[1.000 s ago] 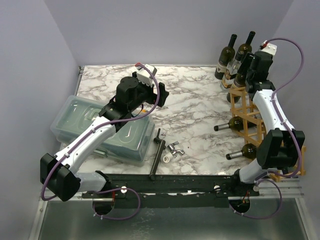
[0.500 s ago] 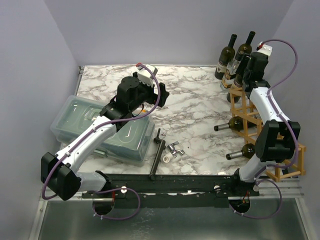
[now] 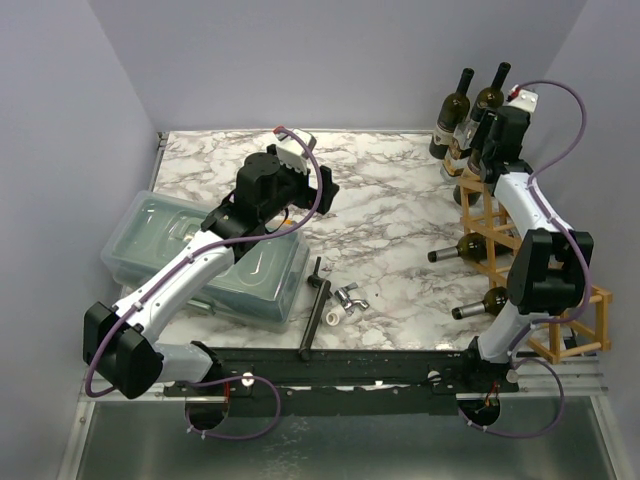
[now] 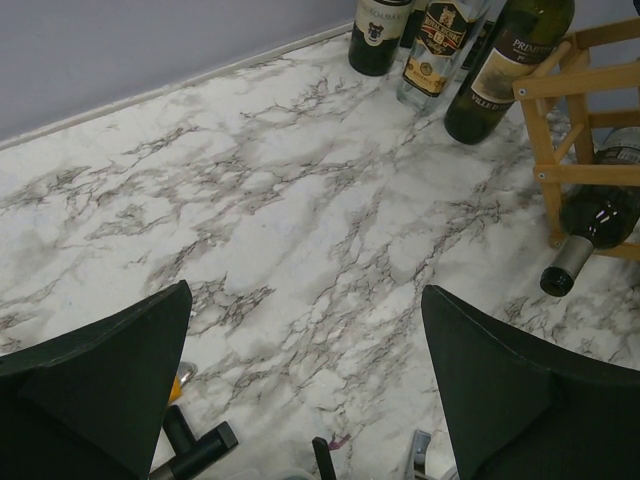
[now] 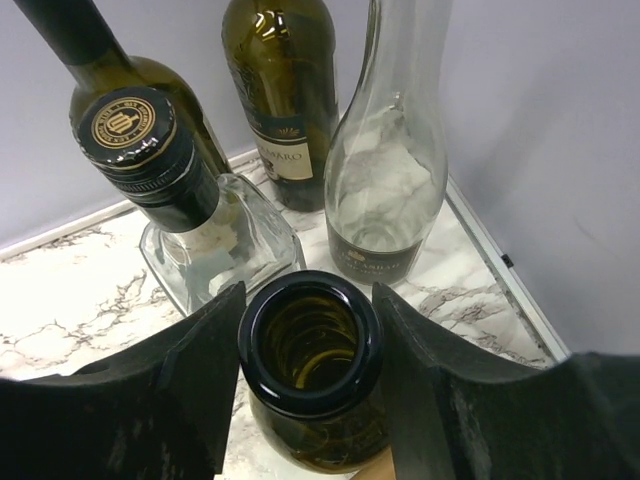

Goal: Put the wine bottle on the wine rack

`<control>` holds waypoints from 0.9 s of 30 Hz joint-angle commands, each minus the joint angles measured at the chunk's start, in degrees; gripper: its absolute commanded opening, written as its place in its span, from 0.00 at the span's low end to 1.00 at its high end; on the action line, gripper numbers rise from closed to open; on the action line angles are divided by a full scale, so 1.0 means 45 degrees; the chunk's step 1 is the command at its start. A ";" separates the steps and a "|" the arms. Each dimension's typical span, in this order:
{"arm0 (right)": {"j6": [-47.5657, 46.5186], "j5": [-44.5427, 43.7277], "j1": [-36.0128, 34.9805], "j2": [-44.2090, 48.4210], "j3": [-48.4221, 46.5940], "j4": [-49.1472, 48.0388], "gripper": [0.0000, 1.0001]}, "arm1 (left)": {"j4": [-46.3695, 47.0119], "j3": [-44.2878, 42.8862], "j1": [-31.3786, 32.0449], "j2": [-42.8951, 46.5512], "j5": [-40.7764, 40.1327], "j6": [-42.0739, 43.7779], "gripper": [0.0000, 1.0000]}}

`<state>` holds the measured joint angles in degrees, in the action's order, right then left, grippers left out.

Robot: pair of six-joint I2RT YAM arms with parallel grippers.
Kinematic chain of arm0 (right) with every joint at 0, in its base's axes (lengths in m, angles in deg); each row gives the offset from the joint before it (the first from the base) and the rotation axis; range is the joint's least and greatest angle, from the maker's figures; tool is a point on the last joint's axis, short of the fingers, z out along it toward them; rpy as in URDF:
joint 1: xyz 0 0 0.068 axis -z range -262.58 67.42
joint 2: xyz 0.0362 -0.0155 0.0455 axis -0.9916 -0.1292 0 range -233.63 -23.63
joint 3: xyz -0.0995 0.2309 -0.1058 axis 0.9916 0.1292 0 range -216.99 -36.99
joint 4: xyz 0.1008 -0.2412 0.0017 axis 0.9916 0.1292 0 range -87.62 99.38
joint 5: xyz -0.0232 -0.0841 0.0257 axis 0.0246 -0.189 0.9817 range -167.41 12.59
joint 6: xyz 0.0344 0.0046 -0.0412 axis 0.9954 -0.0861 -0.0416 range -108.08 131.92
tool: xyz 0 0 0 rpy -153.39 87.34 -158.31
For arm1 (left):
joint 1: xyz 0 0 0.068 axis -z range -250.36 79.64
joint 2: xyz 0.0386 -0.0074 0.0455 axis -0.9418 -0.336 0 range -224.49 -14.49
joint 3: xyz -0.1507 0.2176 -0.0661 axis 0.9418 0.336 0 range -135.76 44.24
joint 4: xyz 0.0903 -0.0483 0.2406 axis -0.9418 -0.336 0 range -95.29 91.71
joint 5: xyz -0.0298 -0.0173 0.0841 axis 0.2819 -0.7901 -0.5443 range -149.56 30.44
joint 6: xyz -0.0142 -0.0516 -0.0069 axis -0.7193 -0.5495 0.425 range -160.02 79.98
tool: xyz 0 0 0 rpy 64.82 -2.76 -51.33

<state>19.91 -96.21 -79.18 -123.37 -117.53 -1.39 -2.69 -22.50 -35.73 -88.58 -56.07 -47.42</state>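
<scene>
Right wrist view: right tool (image 5: 308,300) straddles the open-mouthed wine bottle (image 5: 312,345).
Whether it grips cannot be told; bottle upright by the wine rack (image 3: 472,195), upper right overhead; left tool (image 4: 305,290) gapes wide.

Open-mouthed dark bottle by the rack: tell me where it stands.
Right wrist view: the open-mouthed bottle stands between the right gripper's fingers, in the table's far right corner, at the wine rack's far end.

wine bottle (image 5: 312,375) body inside bottom edge
</scene>
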 commanded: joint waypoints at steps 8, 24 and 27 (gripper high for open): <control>-0.0747 -0.0067 0.0101 -0.0003 0.0540 -0.1113 0.35 | -0.0056 -0.0365 0.0038 -0.0098 -0.0231 0.0155 0.99; 0.0488 0.3082 0.0074 0.1696 0.0820 -0.0469 0.02 | -0.0058 -0.0403 0.0033 -0.0022 -0.0189 0.0090 0.99; 0.0893 0.3533 0.0084 0.2199 0.0980 -0.0309 0.01 | -0.0094 -0.0403 0.0029 0.0029 -0.0363 0.0157 0.99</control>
<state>20.20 -86.09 -79.09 -119.35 -113.20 -1.79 -2.74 -22.52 -35.73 -88.71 -56.38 -47.24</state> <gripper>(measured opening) 0.352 0.987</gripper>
